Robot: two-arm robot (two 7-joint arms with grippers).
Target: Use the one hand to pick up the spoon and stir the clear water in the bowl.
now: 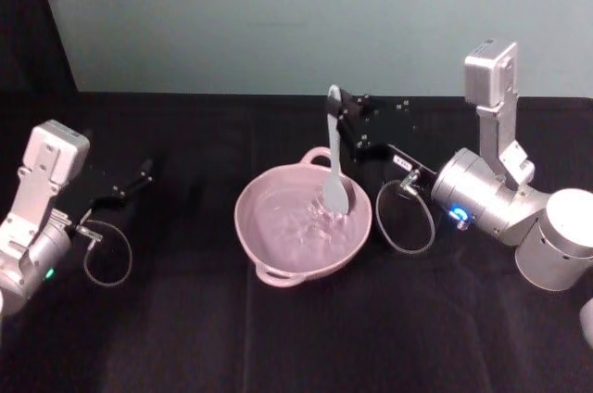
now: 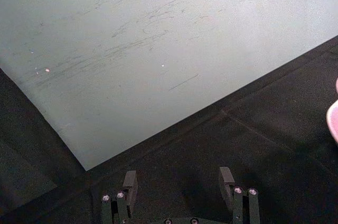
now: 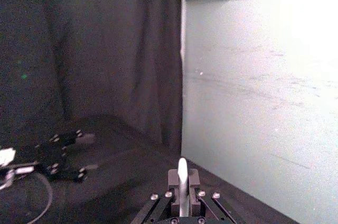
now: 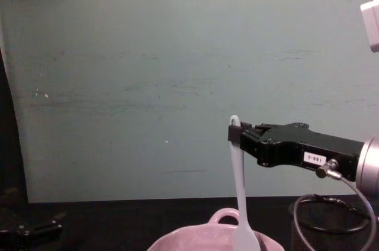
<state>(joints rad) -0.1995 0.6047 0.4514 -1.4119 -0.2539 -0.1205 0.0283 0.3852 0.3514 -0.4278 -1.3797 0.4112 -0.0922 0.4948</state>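
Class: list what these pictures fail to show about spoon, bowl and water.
Head view: the water's depth, and whether the spoon touches the bowl's bottom, cannot be told.
Chest view: the bottom edge cuts off the bowl and the spoon's tip.
Right wrist view: the right gripper hides all but the handle's end.
Left wrist view: past the parked left gripper, the bowl is a sliver at the edge.

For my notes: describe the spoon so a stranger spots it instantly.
On the black table sits a wide pale pink glossy bowl. Standing in it: a long slim white plastic spoon, top pinched by the right black gripper. Nothing else stands in the bowl.
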